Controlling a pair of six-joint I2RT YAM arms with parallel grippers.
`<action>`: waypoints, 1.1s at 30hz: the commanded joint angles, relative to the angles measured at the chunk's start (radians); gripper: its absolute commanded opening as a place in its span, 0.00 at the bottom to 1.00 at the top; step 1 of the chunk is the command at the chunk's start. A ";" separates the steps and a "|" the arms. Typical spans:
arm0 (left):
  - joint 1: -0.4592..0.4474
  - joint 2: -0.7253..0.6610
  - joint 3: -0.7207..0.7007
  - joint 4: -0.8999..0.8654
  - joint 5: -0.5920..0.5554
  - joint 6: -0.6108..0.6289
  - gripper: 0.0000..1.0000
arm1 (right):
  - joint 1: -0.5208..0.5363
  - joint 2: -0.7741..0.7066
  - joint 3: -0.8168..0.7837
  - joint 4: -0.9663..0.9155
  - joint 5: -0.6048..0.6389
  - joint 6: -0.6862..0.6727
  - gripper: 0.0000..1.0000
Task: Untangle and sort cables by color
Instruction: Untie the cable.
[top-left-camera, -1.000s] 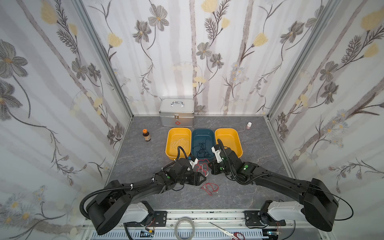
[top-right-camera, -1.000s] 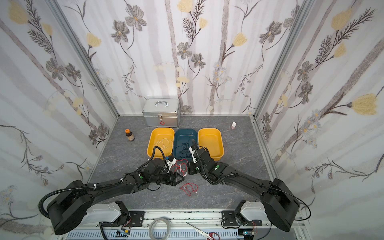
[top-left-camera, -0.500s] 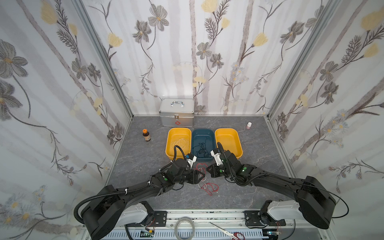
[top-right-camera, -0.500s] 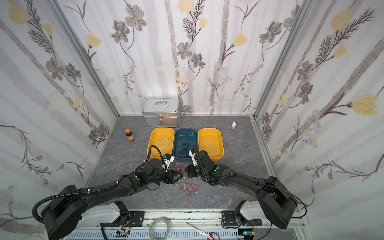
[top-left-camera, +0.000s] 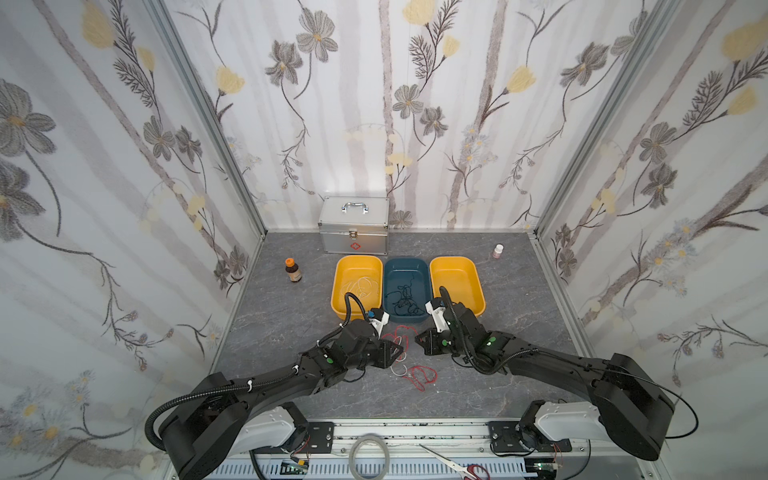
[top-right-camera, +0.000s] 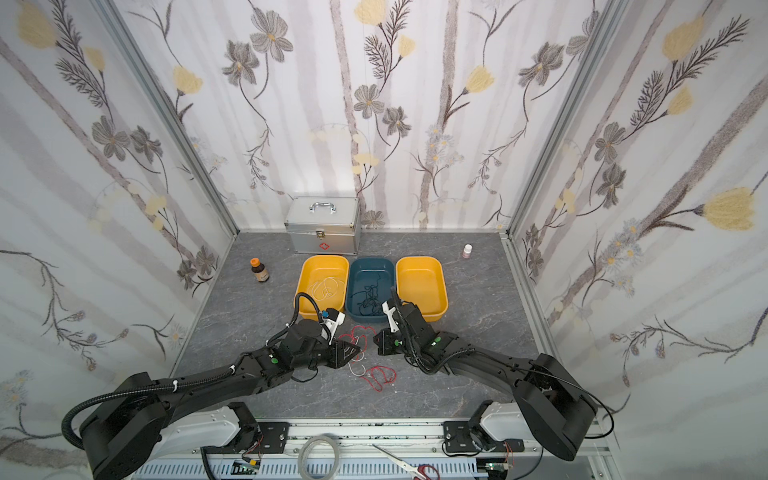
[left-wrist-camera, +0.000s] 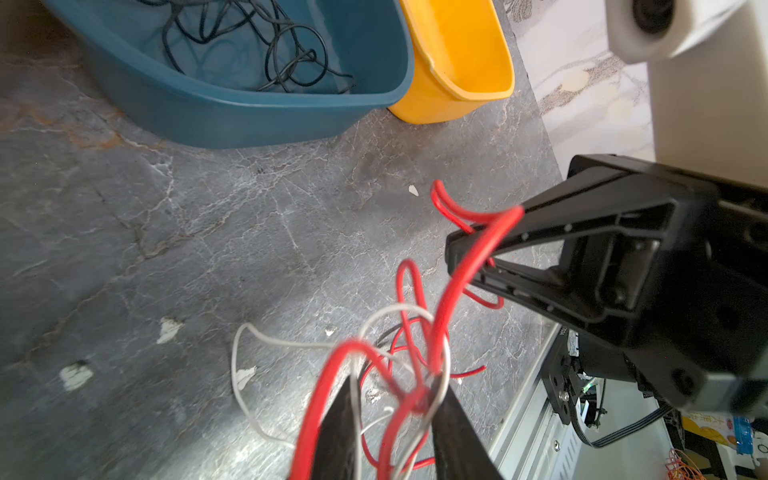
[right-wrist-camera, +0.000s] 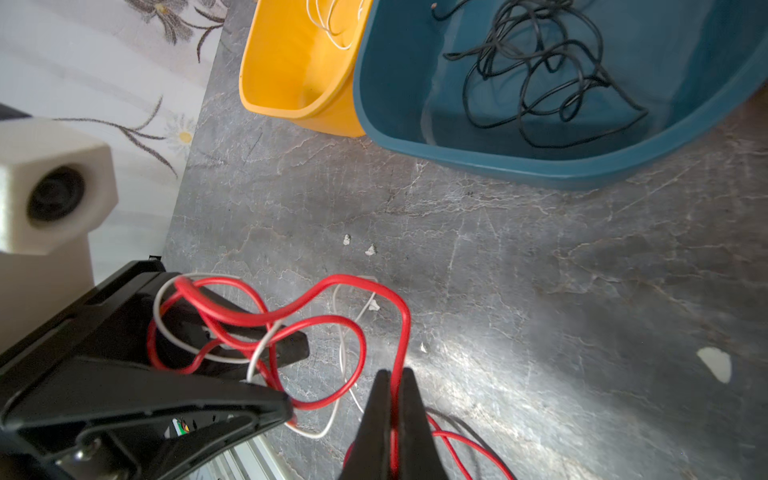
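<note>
In a top view, bare grey marbled tabletop (top-left-camera: 282, 332) lies open behind the glossy teal plastic bin (top-left-camera: 405, 320). In front of that bin, the left gripper (top-left-camera: 399, 352) stands narrowly apart around looping red and white cables (top-left-camera: 422, 376). The right gripper (top-left-camera: 417, 340) is pinched tight on a thin red cable (right-wrist-camera: 405, 328).

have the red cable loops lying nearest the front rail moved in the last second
No; the red cable loops still lie just as far from the blue tray.

Loose cables (top-left-camera: 419, 376) before the trays (top-left-camera: 407, 319)

Red and white cables (left-wrist-camera: 409, 395), seemingly knotted, black cables (right-wrist-camera: 540, 62) separate
</note>
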 joint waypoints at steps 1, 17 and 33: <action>0.001 -0.014 -0.004 -0.008 -0.023 -0.003 0.18 | -0.015 -0.013 -0.013 0.055 0.011 0.031 0.03; 0.016 -0.069 -0.025 -0.069 -0.074 -0.007 0.05 | -0.109 -0.071 -0.069 -0.022 0.087 0.006 0.03; 0.044 -0.102 -0.042 -0.101 -0.077 -0.009 0.08 | -0.108 -0.111 -0.037 -0.255 0.361 -0.100 0.03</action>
